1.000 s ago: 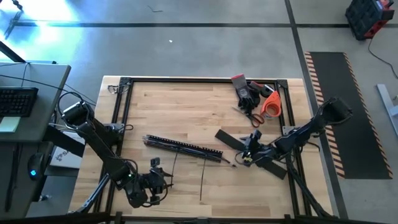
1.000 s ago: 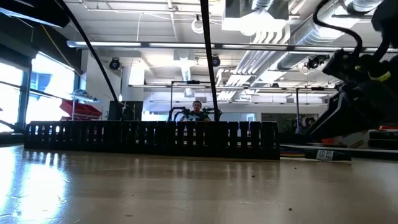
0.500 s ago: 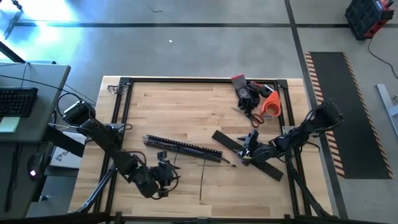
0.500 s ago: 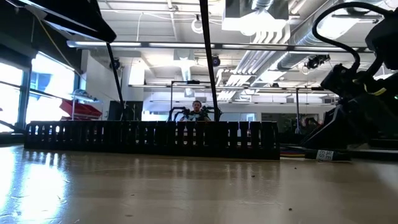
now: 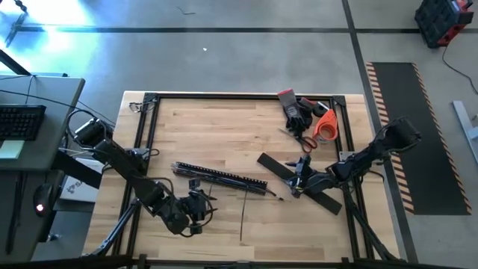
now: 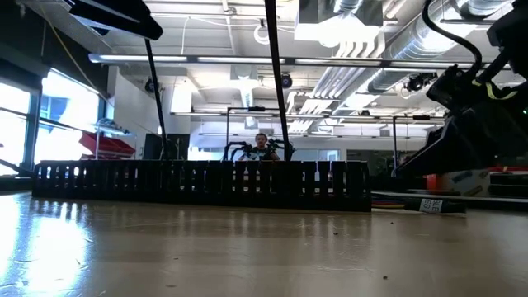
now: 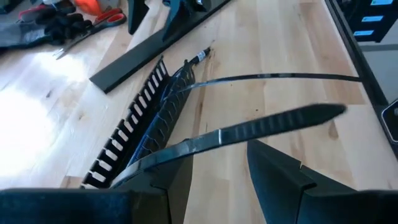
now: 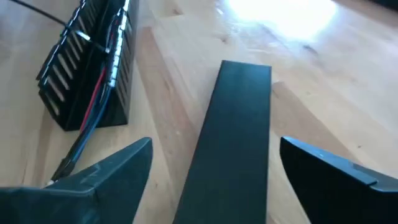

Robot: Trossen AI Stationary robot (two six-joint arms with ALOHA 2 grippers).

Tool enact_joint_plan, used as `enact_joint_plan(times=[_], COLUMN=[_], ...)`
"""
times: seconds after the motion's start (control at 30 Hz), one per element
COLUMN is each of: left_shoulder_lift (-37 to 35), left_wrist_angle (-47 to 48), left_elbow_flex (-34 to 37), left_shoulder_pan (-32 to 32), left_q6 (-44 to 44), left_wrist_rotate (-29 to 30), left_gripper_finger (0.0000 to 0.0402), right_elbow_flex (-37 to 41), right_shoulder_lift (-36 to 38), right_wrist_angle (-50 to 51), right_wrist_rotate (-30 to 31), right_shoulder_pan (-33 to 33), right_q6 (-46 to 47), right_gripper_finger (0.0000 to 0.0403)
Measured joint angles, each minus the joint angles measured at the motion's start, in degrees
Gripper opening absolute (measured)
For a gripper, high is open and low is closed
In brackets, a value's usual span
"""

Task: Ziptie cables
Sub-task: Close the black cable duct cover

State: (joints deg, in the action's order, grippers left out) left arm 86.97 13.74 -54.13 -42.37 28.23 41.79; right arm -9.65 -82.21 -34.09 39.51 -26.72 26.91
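A black slotted duct [image 5: 220,178] [image 6: 202,183] lies across the table's middle. The thin cables [image 8: 99,81] run inside it, red and dark strands, and one end pokes out [image 7: 200,56]. My left gripper [image 5: 199,205] [image 7: 217,152] is open just on the near side of the duct, with a black zip tie [image 7: 261,124] slanting across its fingertips. A second zip tie [image 5: 242,217] [image 7: 280,77] sticks up from the duct. My right gripper [image 5: 299,183] [image 8: 216,142] is open astride a flat black bar [image 5: 278,170] [image 8: 239,112], right of the duct's end. My left gripper has the zip tie's near part [image 7: 186,146] crossing over one fingertip [image 7: 174,171]; the strap runs out past the other finger. I cannot tell whether it touches. My right gripper stands over the flat bar lengthwise, one fingertip [image 8: 292,149] close to the bar's edge [image 8: 267,140]; touching or not, I cannot tell.
Black gloves [image 5: 295,108], scissors [image 5: 302,139] and an orange roll [image 5: 325,125] sit in the far right corner. A black metal frame [image 5: 142,142] rims the table. Bare wood lies at the far left and the near middle. A person [image 6: 262,142] shows far behind.
My left gripper has moved from the near edge toward the duct and a little right, and is still moving. My right arm swayed slightly toward the table's left and back, and the flat bar under it shifted a little with it.
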Motion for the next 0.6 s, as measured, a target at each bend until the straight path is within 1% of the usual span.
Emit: enact_joint_plan(times=[0.1,0.23,0.3,0.4,0.6], left_shoulder_lift=[-0.15,-0.15,-0.15,-0.15,-0.15], left_wrist_angle=[0.08,0.54,1.13,2.06,2.66], left_elbow_flex=[0.00,0.00,0.00,0.00,0.00], left_shoulder_pan=[0.00,1.00,1.77,2.93,4.21], left_q6=[-1.72,-3.41,-3.39,-3.41,-3.41], left_wrist_rotate=[1.05,2.26,2.22,1.34,0.78], left_gripper_finger=[0.0135,0.0135,0.0135,0.0135,0.0135], right_elbow_flex=[-0.02,-0.04,-0.04,-0.07,-0.11], right_shoulder_lift=[-0.09,-0.09,-0.09,-0.99,-8.00], right_wrist_angle=[-0.18,0.18,0.13,0.08,-1.88], right_wrist_rotate=[-1.64,0.18,0.30,-1.81,-5.21], right_shoulder_pan=[1.11,2.94,3.93,5.18,6.12], right_q6=[0.26,1.10,0.93,0.20,2.38], right_gripper_finger=[0.0364,0.0386,0.0390,0.0392,0.0391])
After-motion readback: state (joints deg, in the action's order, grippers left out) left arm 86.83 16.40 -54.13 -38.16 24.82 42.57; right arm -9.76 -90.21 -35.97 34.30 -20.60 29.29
